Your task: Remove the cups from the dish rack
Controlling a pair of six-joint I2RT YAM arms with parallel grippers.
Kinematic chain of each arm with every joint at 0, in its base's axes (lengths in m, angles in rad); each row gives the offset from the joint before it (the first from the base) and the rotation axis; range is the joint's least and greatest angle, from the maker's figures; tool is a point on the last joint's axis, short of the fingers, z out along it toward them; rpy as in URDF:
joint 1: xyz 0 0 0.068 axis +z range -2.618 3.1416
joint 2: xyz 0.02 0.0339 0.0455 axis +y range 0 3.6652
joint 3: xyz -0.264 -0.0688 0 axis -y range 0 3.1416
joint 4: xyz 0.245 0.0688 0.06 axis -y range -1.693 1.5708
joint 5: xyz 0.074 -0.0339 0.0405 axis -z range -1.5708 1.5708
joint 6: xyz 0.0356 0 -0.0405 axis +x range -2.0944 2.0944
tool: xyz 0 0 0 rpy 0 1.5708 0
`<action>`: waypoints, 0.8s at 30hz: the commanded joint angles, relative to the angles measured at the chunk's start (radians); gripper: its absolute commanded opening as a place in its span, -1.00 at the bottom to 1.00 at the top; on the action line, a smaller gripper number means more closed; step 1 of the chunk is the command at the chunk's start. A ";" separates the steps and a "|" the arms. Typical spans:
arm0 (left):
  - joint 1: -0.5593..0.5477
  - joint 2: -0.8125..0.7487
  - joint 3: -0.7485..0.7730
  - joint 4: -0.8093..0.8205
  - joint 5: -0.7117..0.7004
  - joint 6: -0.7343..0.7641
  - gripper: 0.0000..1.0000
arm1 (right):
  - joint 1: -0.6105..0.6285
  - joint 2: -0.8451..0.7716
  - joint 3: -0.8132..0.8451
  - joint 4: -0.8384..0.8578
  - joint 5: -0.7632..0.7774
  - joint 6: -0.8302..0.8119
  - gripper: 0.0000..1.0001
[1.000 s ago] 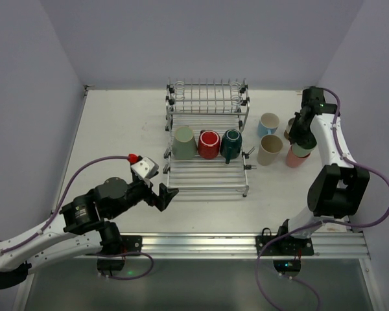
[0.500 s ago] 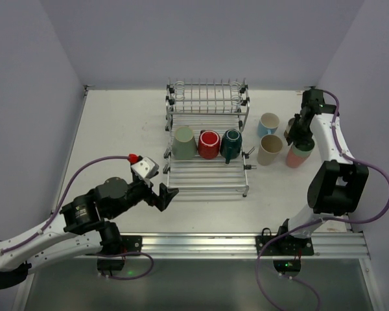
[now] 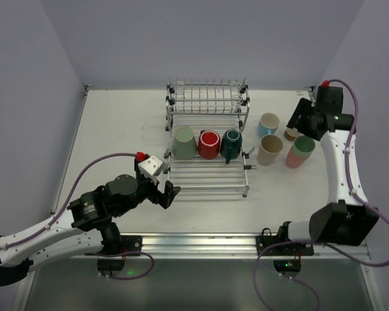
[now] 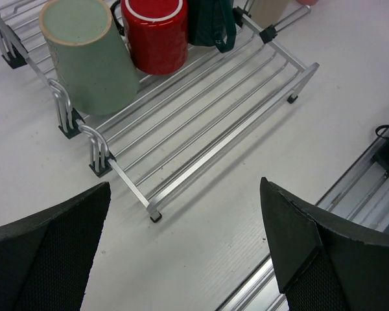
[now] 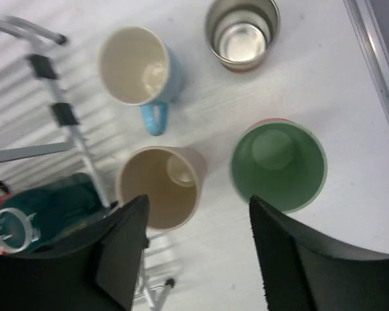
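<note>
Left hand (image 4: pixel 185 183) wide, empty, aimed at rack (image 3: pixel 207 180) front, green cup (image 4: pixel 91 58) looks next | red cup (image 4: pixel 154 32), teal cup (image 4: pixel 211 23) racked beside it | right hand (image 5: pixel 198 198) wide, empty, above unloaded cups (image 5: pixel 159 188) on table (image 3: pixel 117 129)

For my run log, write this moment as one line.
dish rack: sage cup, red cup, teal cup | left claw: open, near rack | right claw: open, above unloaded cups

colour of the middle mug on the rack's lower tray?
The mug is red; left wrist view shows it best.
</note>
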 commanded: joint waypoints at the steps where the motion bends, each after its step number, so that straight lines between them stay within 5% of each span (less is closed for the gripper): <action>1: 0.004 0.047 0.080 0.021 -0.065 -0.026 1.00 | 0.040 -0.229 -0.076 0.153 -0.114 0.037 0.42; 15: 0.004 0.406 0.195 0.283 -0.126 -0.116 1.00 | 0.260 -0.736 -0.728 0.724 -0.528 0.256 0.58; 24: 0.004 0.448 0.169 0.384 -0.115 -0.131 1.00 | 0.474 -0.500 -0.623 0.651 -0.208 0.106 0.72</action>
